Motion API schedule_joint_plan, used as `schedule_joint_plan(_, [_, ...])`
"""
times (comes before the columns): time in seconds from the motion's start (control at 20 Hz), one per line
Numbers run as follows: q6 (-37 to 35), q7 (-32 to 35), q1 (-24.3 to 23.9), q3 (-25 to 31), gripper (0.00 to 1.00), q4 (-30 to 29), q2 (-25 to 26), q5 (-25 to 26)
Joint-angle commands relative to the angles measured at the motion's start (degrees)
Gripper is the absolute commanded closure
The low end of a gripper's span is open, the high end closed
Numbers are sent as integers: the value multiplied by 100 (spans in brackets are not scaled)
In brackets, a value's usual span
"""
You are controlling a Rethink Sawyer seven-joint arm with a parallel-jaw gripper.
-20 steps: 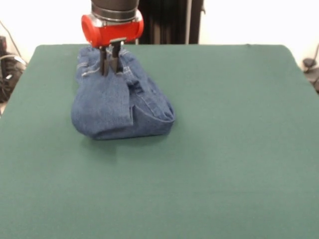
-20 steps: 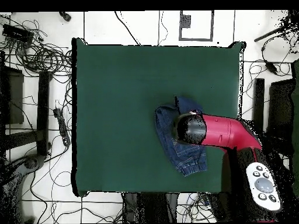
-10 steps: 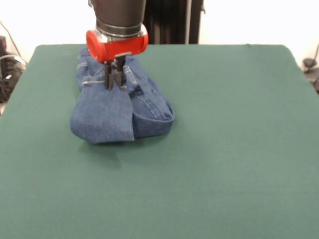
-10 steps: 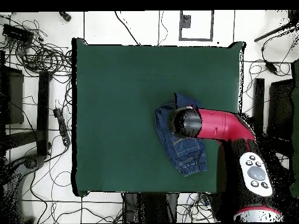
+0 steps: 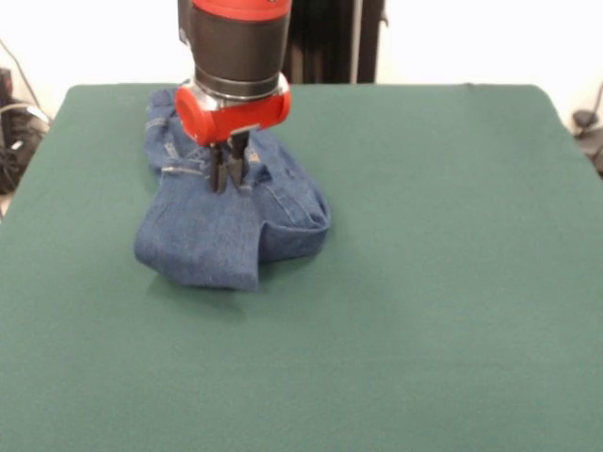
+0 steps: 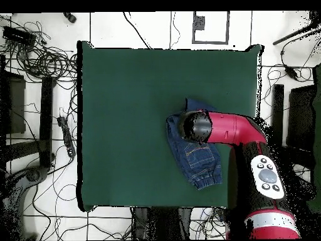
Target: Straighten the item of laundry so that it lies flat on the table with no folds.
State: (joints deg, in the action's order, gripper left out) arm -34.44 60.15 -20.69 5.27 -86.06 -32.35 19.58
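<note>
The gripper (image 5: 229,171) is down on the jeans (image 5: 221,221), its two dark fingers (image 5: 220,169) pinched close together on a fold of denim near the upper middle of the heap, so it grips the cloth. The jeans are bunched, not flat: in the front view a broad flap of blue denim hangs toward 6 o'clock with a square lower corner, and a rolled fold bulges out at 3 o'clock. Orange stitching shows at about 10 o'clock on the heap, just beside the fingers. The red collar of the arm (image 5: 233,108) sits right above the pinch, hiding the fabric behind it. From overhead, the jeans (image 6: 194,160) lie on the right half of the green tabletop (image 6: 125,125), toward 4 o'clock from its centre, with one cuffed end pointing to 6 o'clock. The arm (image 6: 232,128) reaches in from 3 o'clock, its dark tip covering the upper part of the garment.
</note>
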Motion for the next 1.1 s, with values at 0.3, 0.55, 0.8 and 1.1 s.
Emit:
schedule_joint_plan(0.3, [-908, 145, 407, 888, 100, 789, 379, -277])
schedule_joint_plan(0.55, [-1013, 157, 402, 957, 100, 919, 401, -322])
schedule_joint_plan(0.8, [-1150, 111, 406, 1045, 100, 1202, 499, -313])
schedule_joint_plan(1.1, [-1242, -1, 341, 1181, 100, 1296, 505, -351])
